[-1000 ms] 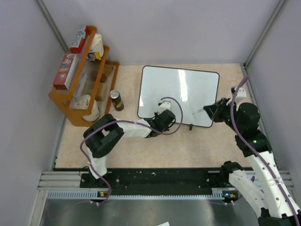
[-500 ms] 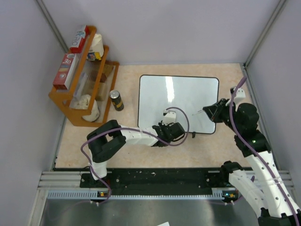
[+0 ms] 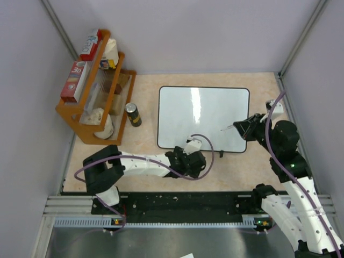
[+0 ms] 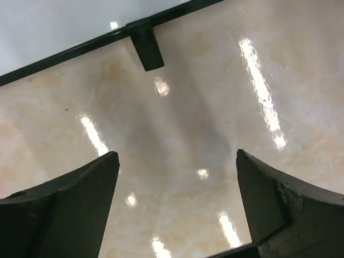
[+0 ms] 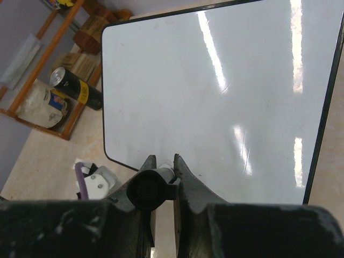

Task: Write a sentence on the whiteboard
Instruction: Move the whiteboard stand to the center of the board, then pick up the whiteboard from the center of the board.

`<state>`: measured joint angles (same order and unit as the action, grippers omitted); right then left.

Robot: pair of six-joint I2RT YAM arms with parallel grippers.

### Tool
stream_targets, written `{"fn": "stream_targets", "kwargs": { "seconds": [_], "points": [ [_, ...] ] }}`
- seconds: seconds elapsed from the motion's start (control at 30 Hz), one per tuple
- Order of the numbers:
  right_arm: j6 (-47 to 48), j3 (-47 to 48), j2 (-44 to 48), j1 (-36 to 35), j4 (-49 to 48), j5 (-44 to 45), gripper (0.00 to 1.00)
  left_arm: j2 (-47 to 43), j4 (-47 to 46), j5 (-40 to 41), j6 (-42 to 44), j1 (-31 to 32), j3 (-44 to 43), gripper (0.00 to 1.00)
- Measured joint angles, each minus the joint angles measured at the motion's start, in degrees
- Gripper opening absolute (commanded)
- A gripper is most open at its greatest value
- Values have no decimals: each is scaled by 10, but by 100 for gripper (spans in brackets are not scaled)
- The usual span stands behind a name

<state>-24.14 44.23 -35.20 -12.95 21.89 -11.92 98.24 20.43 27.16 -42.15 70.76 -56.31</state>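
Observation:
The whiteboard (image 3: 204, 115) lies flat on the tan tabletop, its white face bare apart from glare; the sentence does not show in any view. My left gripper (image 3: 188, 156) hovers just off the board's near edge, open, with nothing between its fingers (image 4: 80, 199). In the left wrist view, the board's black rim and one small foot (image 4: 145, 45) lie ahead of it. My right gripper (image 3: 244, 126) is at the board's right edge, shut on a marker (image 5: 148, 191) whose tip points over the whiteboard (image 5: 215, 107).
An orange wooden rack (image 3: 88, 86) with boxes and cups stands at the far left. A dark can (image 3: 132, 114) stands between the rack and the board. Grey walls close in the table on three sides.
The board went from tilted, with its near edge in my left gripper, to lying flat. The left gripper opened and drew back toward the near side. The right gripper barely moved.

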Motion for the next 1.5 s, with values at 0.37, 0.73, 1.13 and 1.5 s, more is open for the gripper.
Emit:
{"fn": "stream_targets", "kwargs": {
  "seconds": [0.37, 0.73, 1.13, 1.5],
  "points": [
    [1, -3, 2, 0, -3, 0, 0, -221, -6, -134, 127, -133, 11, 93],
    [0, -13, -17, 0, -24, -14, 0, -156, 12, -366, 213, -398, -165, 93],
    [-5, -23, -40, 0, -45, -28, 0, -3, 47, -490, 234, -541, -224, 90],
    [-5, -23, -44, 0, -53, -30, 0, 55, 20, -563, 272, -558, -226, 88]
  ]
}}
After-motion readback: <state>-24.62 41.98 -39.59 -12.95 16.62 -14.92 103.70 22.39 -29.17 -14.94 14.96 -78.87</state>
